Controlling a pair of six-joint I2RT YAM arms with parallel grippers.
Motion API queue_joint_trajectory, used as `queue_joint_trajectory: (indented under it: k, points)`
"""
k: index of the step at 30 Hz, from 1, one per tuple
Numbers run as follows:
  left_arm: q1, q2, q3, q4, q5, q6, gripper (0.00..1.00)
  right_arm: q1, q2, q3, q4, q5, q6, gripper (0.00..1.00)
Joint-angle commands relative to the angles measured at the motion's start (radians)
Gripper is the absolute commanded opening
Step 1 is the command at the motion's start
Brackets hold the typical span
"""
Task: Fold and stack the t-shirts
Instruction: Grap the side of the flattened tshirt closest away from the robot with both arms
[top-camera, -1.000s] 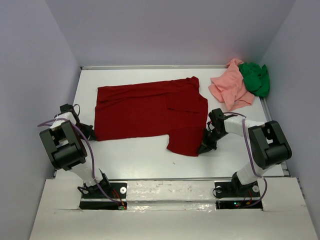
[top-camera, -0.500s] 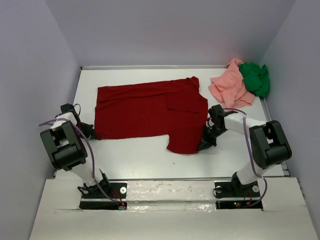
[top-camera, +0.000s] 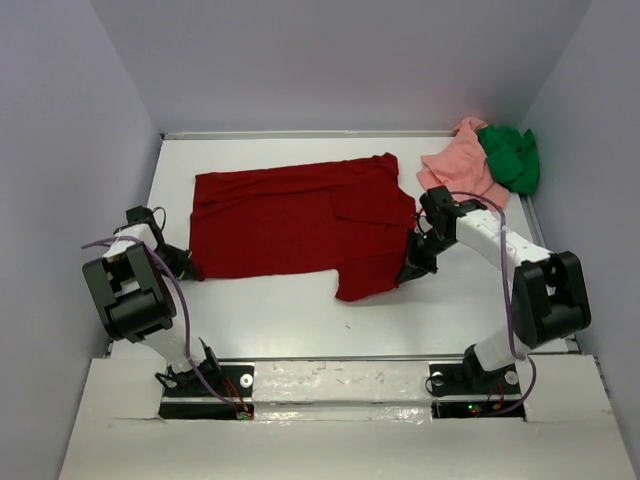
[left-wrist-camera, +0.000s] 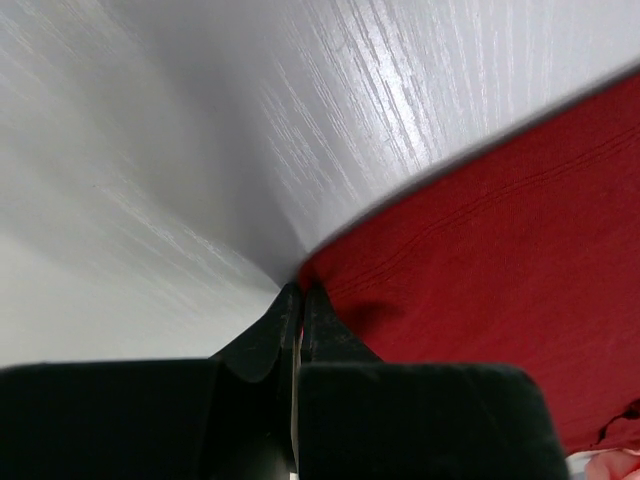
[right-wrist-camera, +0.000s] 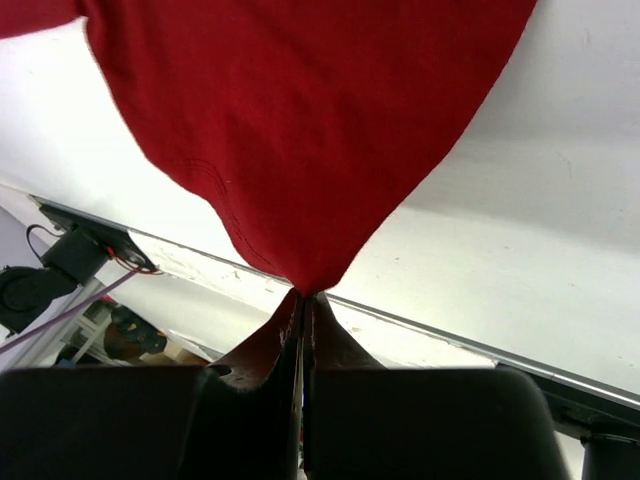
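The dark red t-shirt (top-camera: 300, 225) lies spread across the middle of the table. My left gripper (top-camera: 186, 266) is shut on its near left corner, which shows in the left wrist view (left-wrist-camera: 470, 250). My right gripper (top-camera: 408, 274) is shut on the near right corner and holds it lifted off the table, so the cloth hangs taut in the right wrist view (right-wrist-camera: 300, 120). The salmon pink t-shirt (top-camera: 460, 180) lies crumpled at the back right, with the bright green t-shirt (top-camera: 510, 155) bunched on its right side.
White table (top-camera: 260, 300) with walls on the left, back and right. Its near edge (right-wrist-camera: 480, 345) runs just below the lifted corner. The pink and green pile sits close behind my right arm (top-camera: 490, 235).
My right gripper has risen and moved back with the red shirt's near right corner. The left gripper has stayed in place.
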Motion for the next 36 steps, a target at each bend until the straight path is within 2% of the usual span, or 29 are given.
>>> queue_joint_trajectory:
  k: [1, 12, 20, 28, 36]
  points:
    - [-0.003, -0.036, 0.044, -0.051, 0.006, 0.018, 0.00, 0.011, -0.004, 0.093, -0.077, 0.025, -0.041, 0.00]
    - [-0.003, 0.038, 0.253, -0.108, 0.015, 0.013, 0.00, -0.018, 0.116, 0.322, -0.140, 0.039, -0.095, 0.00]
    - [-0.003, 0.072, 0.308, -0.114, 0.030, 0.004, 0.00, -0.046, 0.214, 0.469, -0.177, 0.037, -0.135, 0.00]
    - [-0.004, 0.108, 0.350, -0.114, 0.044, -0.005, 0.00, -0.092, 0.338, 0.688, -0.229, 0.023, -0.178, 0.00]
    - [-0.004, 0.159, 0.462, -0.152, 0.029, 0.002, 0.00, -0.121, 0.459, 0.880, -0.278, 0.011, -0.196, 0.00]
